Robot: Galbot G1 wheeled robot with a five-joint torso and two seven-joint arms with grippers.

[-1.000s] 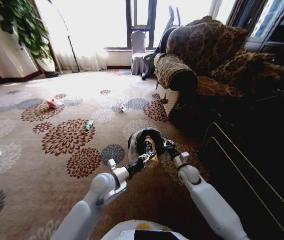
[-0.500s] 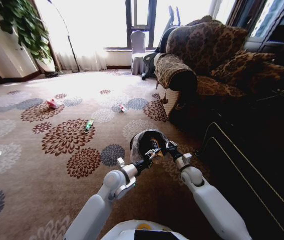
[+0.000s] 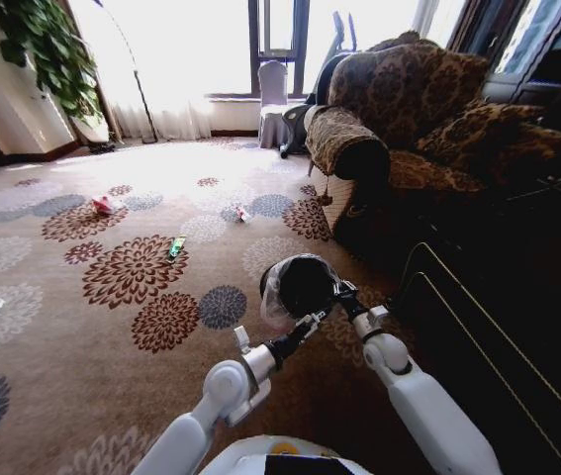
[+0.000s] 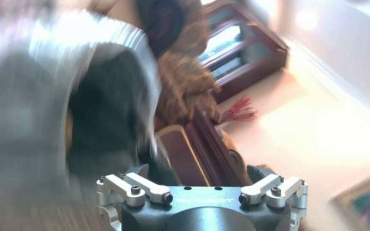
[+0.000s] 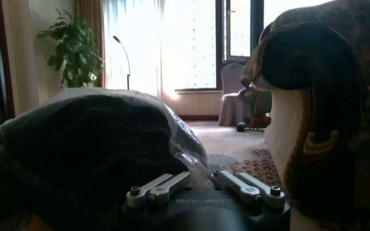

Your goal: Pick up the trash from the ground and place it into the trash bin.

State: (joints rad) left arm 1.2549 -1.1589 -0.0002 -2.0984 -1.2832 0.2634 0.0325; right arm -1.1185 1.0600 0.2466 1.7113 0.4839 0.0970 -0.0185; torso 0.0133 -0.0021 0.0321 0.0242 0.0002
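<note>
A flowered carpet (image 3: 82,327) is spread before the sofa (image 3: 409,129), and the trash bin (image 3: 298,287) is seen lifted just off it, its liner rim grasped by the right gripper (image 3: 343,295). The left gripper (image 3: 310,322), fingers parted and empty, is held just beside the bin. Green trash (image 3: 176,246) and pink trash (image 3: 103,205) are left lying well beyond the bin. A slip is risked: thin liner may be all that is pinched.

Wrappers (image 3: 176,246) on flowered carpet (image 3: 82,336)
</note>
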